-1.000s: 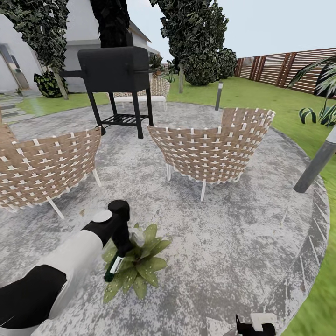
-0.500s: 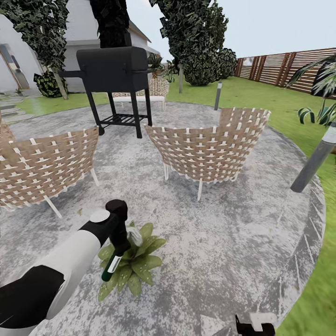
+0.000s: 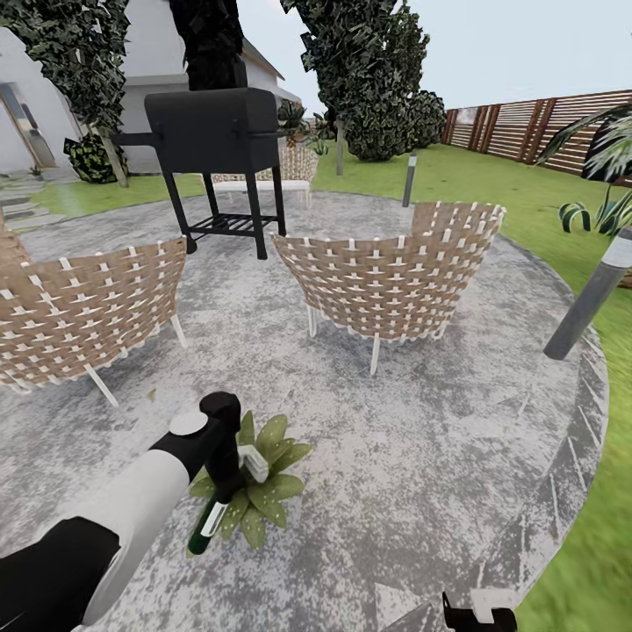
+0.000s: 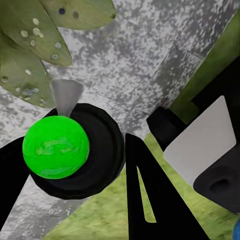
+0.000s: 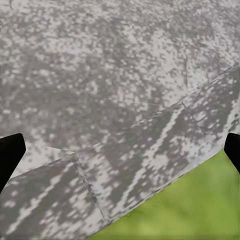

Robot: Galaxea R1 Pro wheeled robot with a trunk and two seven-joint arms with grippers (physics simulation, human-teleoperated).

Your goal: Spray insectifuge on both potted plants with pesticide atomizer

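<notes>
On the round grey patio (image 3: pixel 421 439) of the garden, one potted plant (image 3: pixel 268 487) spreads a low rosette of pale-speckled green leaves. My left gripper (image 3: pixel 225 478) hangs just above its near left side, shut on the pesticide atomizer (image 3: pixel 207 524), a dark green bottle with a white label and a white spray head (image 3: pixel 255 463) over the leaves. In the left wrist view the atomizer's bright green end (image 4: pixel 56 147) sits in a black ring between my black fingers (image 4: pixel 145 200), with plant leaves (image 4: pixel 30 35) beyond. My right gripper (image 3: pixel 478 613) is low at the frame's edge, and its fingertips (image 5: pixel 10 155) stand wide apart over paving.
Two woven wicker chairs (image 3: pixel 391 272) (image 3: pixel 83 312) stand beyond the plant, with a black grill (image 3: pixel 215 132) behind them. A grey bollard lamp (image 3: pixel 586 303) leans at the patio's right edge. Lawn (image 3: pixel 527 197), a striped-leaf plant (image 3: pixel 578 215) and a brown slatted fence (image 3: pixel 527 127) lie to the right.
The view has shifted slightly. My left arm has lowered a little, bringing the atomizer down and toward me over the plant's near left side. The right gripper has stayed put.
</notes>
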